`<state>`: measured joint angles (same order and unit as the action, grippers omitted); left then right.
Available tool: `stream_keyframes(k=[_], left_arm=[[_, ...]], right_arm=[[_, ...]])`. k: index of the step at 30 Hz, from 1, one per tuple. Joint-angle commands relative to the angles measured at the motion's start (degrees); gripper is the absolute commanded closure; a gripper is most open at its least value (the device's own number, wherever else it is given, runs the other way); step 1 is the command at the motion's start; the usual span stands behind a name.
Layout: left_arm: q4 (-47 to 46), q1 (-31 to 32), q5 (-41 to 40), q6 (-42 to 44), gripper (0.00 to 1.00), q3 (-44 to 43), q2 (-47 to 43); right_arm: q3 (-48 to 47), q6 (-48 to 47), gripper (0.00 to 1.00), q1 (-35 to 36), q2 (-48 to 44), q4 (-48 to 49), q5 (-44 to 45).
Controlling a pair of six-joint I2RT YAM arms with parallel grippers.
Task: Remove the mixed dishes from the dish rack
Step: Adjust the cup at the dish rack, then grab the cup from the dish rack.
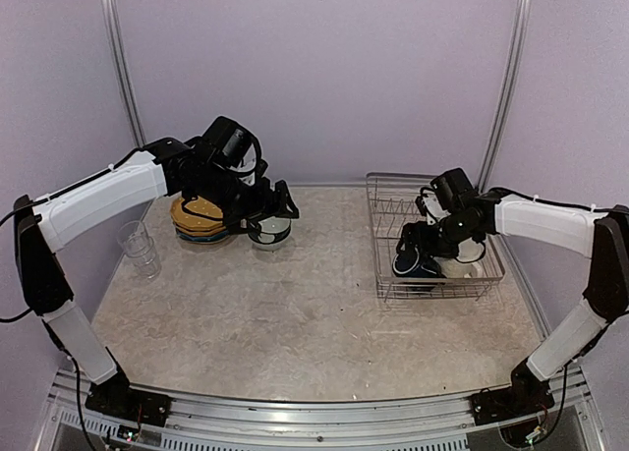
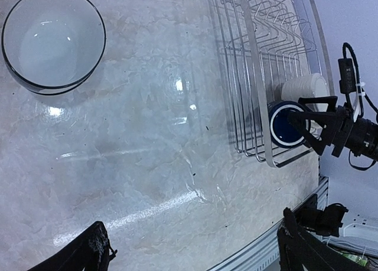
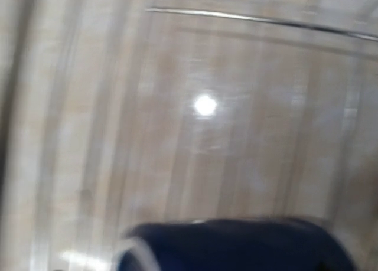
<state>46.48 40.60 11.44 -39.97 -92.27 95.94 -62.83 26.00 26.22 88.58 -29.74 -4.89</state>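
Observation:
The silver wire dish rack [image 1: 393,200] stands at the right and shows in the left wrist view [image 2: 260,41]. A navy mug [image 1: 411,264] [image 2: 283,126] and a cream mug [image 1: 462,266] [image 2: 304,87] lie at its near end. My right gripper [image 1: 421,243] [image 2: 307,122] is inside the rack, fingers spread, at the navy mug. The right wrist view is blurred, with the navy mug [image 3: 236,247] at its bottom edge. The dark teal bowl [image 1: 269,233] [image 2: 53,41] sits on the table by the stacked plates [image 1: 200,215]. My left gripper [image 1: 265,207] [image 2: 195,250] is open and empty above the bowl.
Clear glasses [image 1: 138,245] stand at the left edge of the table. Upright metal poles rise at the back left and right. The rack's far part holds only tines. The metal rail [image 1: 314,422] runs along the near edge.

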Motion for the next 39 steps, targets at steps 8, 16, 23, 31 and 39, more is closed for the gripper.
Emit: stream_keyframes(k=[8,16,23,31,39], left_arm=[[-0.8,0.6,2.2,0.4,0.06,-1.3,1.0],[-0.6,0.6,1.5,0.5,0.05,-0.6,0.0],[-0.7,0.7,1.7,0.4,0.05,-0.9,-0.3],[-0.7,0.8,1.6,0.1,0.05,-0.6,-0.9],[-0.4,1.0,1.2,0.1,0.05,-0.7,-1.1]], right_arm=[[1.2,1.2,0.04,-0.2,-8.2,-1.7,-7.4],[8.6,3.8,0.01,-6.7,-12.4,0.6,-11.3],[12.7,6.4,0.11,-8.1,-10.8,10.2,-23.2],[14.1,7.9,0.23,-7.8,-7.0,16.9,-29.6],[16.3,14.2,0.52,-6.7,-4.5,26.4,-30.5]])
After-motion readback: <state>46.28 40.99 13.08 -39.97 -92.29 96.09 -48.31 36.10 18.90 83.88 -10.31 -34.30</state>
